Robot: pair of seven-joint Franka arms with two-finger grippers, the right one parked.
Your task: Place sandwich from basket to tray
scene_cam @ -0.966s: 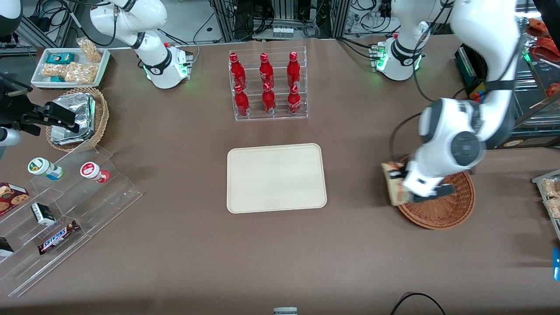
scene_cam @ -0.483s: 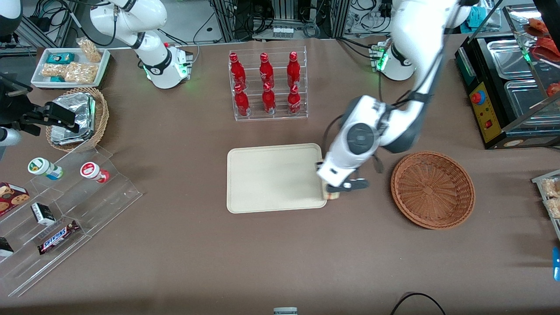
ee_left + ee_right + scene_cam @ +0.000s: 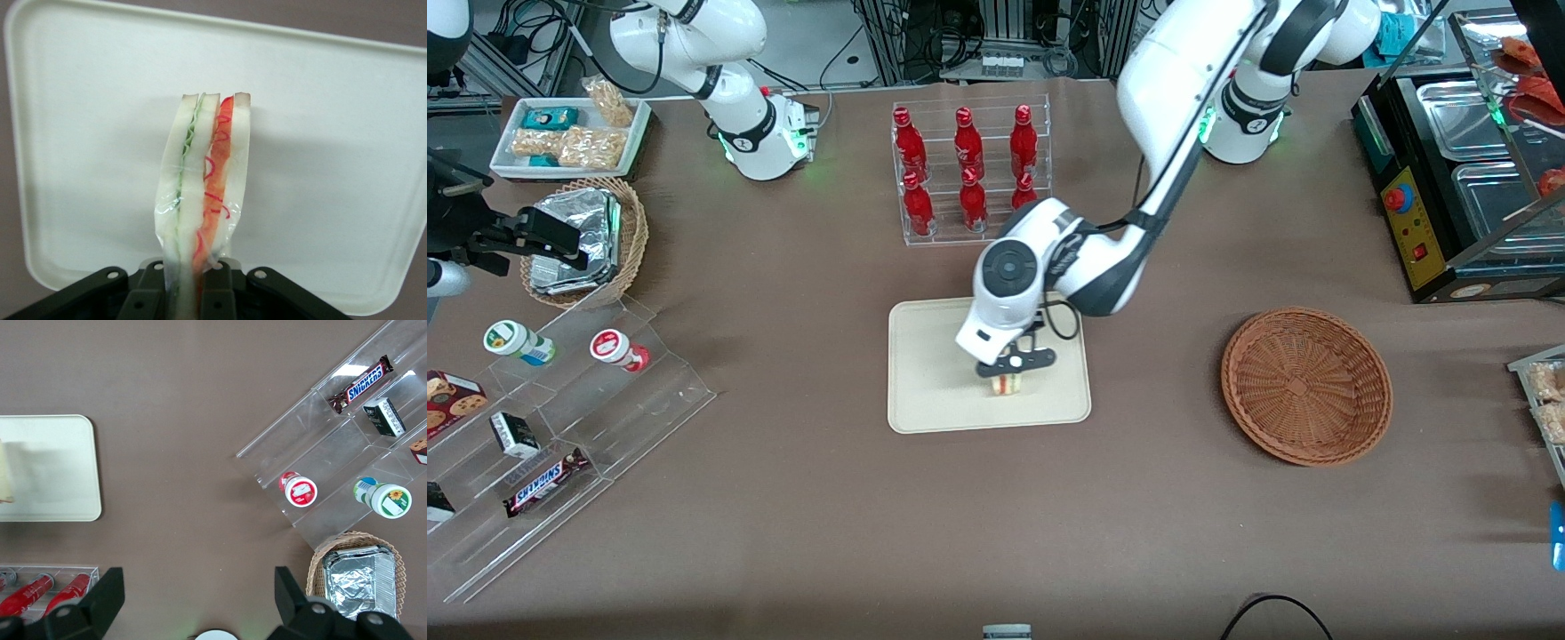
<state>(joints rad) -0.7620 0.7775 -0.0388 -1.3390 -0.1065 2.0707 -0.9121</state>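
My left gripper (image 3: 1009, 372) is shut on the clear-wrapped sandwich (image 3: 1008, 384) and holds it over the cream tray (image 3: 934, 391), near the tray's middle. In the left wrist view the sandwich (image 3: 203, 180) stands on edge between the black fingers (image 3: 223, 293), its green and red-orange filling showing, with the tray (image 3: 347, 167) under it. I cannot tell whether the sandwich touches the tray. The reddish-brown wicker basket (image 3: 1305, 384) is empty and lies toward the working arm's end of the table. An edge of the sandwich (image 3: 5, 480) and the tray (image 3: 60, 467) show in the right wrist view.
A clear rack of red bottles (image 3: 971, 173) stands farther from the front camera than the tray. Toward the parked arm's end are a tan basket of foil packets (image 3: 578, 240), a white snack tray (image 3: 569, 133) and a stepped clear display (image 3: 560, 427).
My gripper has carried the sandwich from the basket, past the tray's edge, to above the tray's middle. The basket is left empty.
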